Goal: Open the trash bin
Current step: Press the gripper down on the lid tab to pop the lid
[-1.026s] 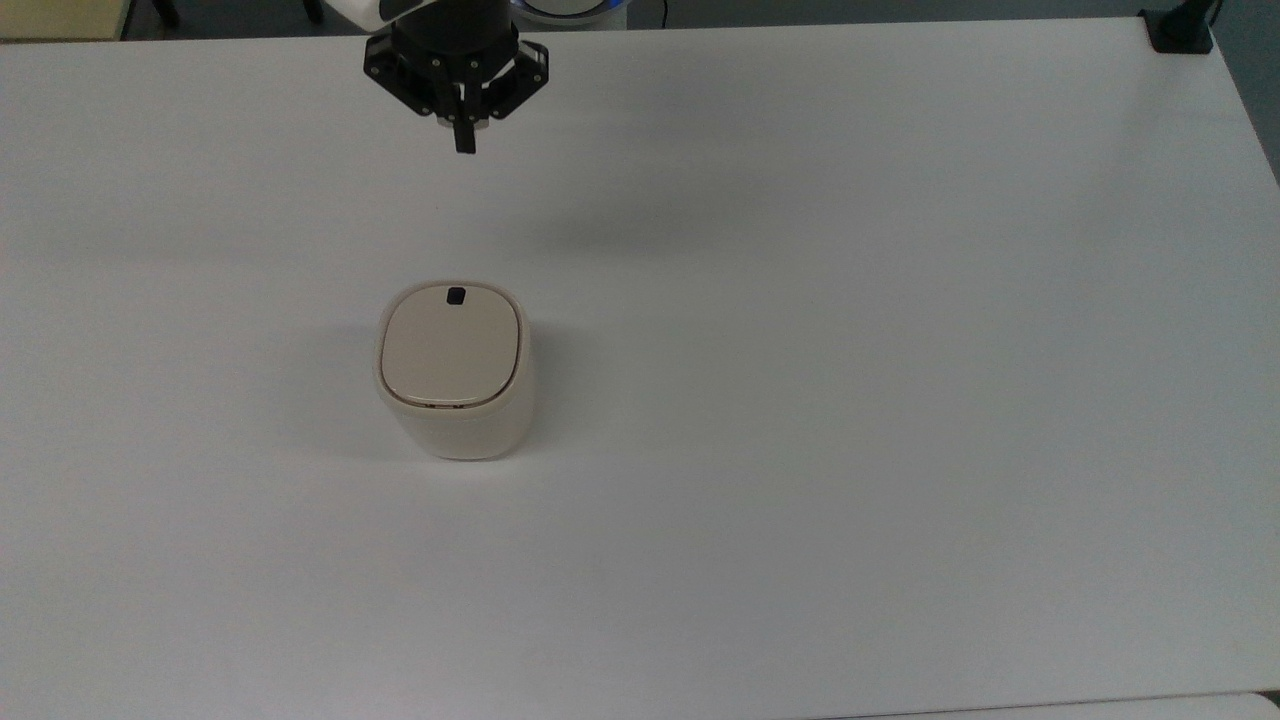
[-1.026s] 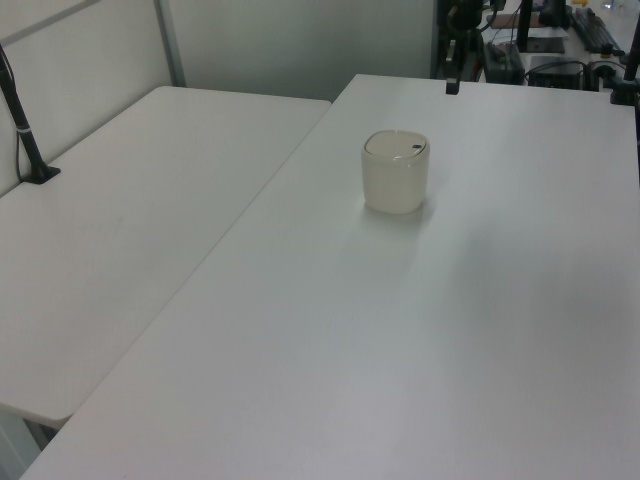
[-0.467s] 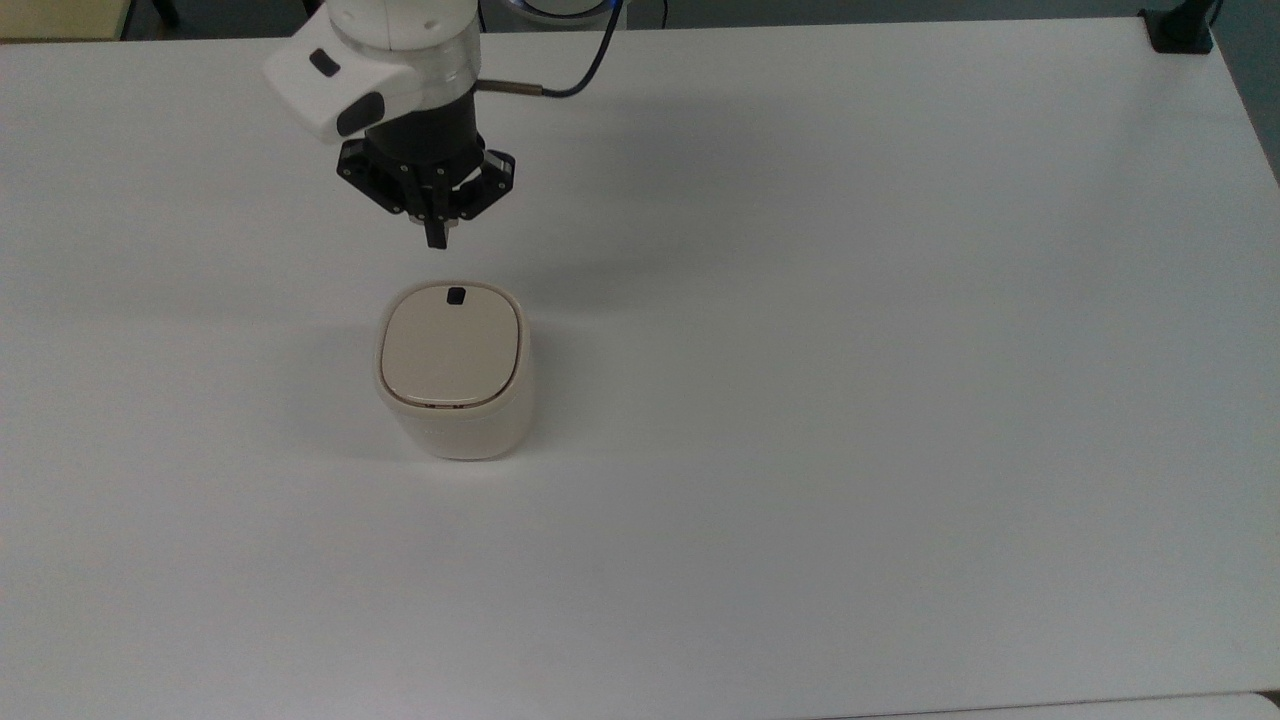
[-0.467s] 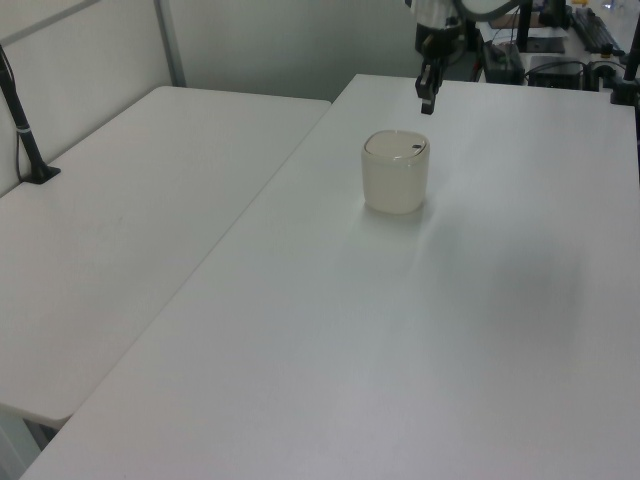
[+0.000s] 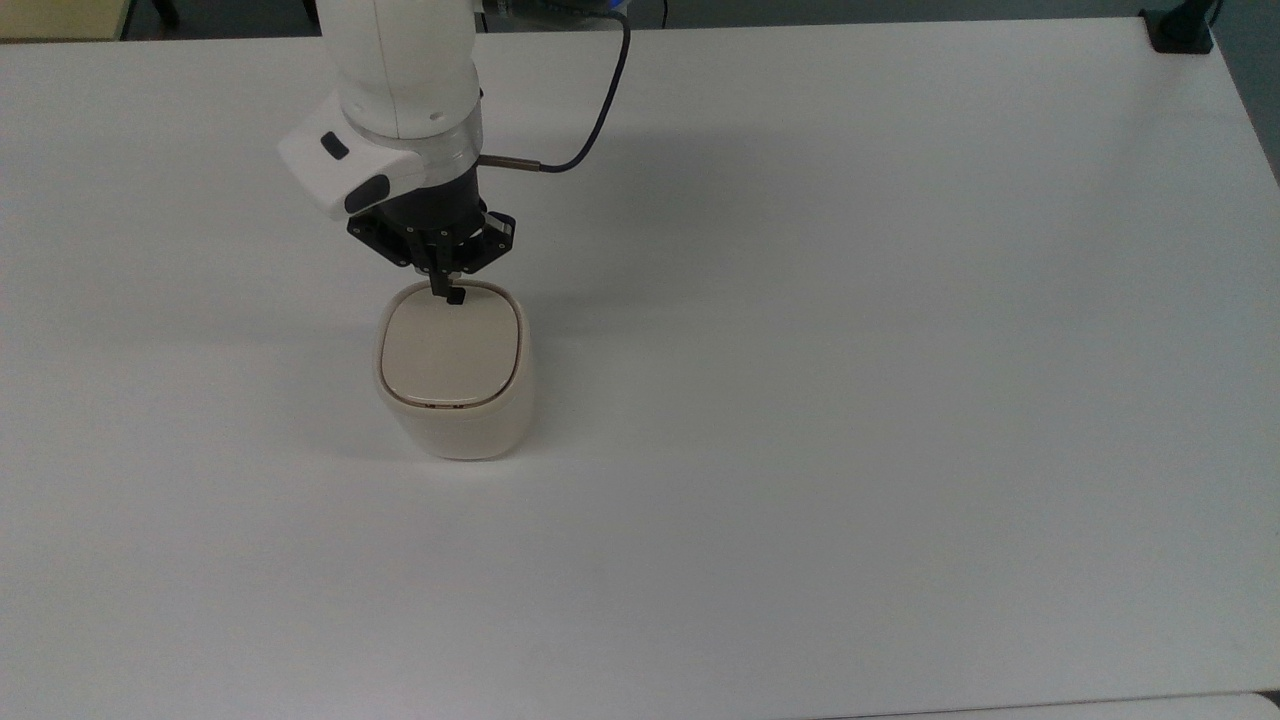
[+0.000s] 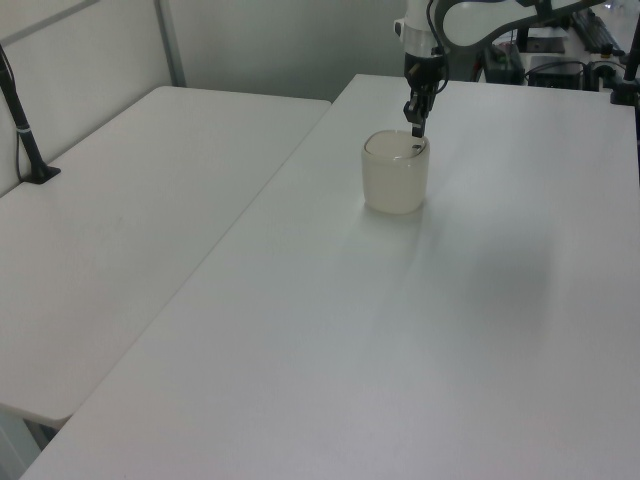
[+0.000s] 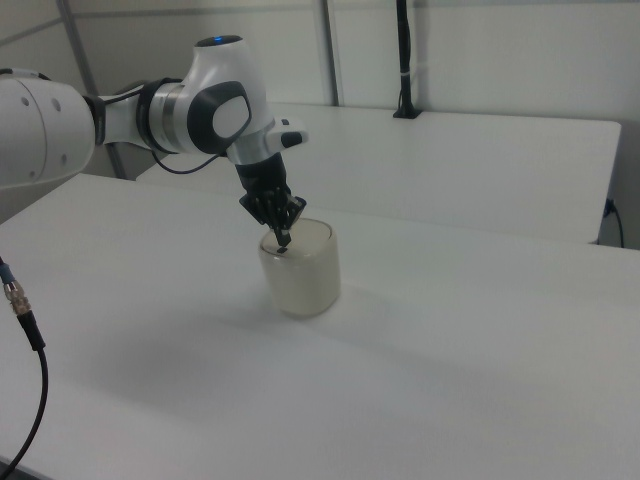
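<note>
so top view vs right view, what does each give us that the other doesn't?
Top view alone: the lid's whole flat face, closed in its rim, with the gripper over the edge nearest the arm, and a black cable looping from the wrist.

Right view alone: the trash bin's side wall and height, the arm's joints, a second table behind, and a black post on it.

Both: the shut gripper tip down at the bin's top edge, on a white table.

Claw (image 5: 441, 290) now down at bin lid (image 5: 452, 350)

Hand (image 5: 441, 289) over trash bin (image 5: 453, 400) lid edge
</note>
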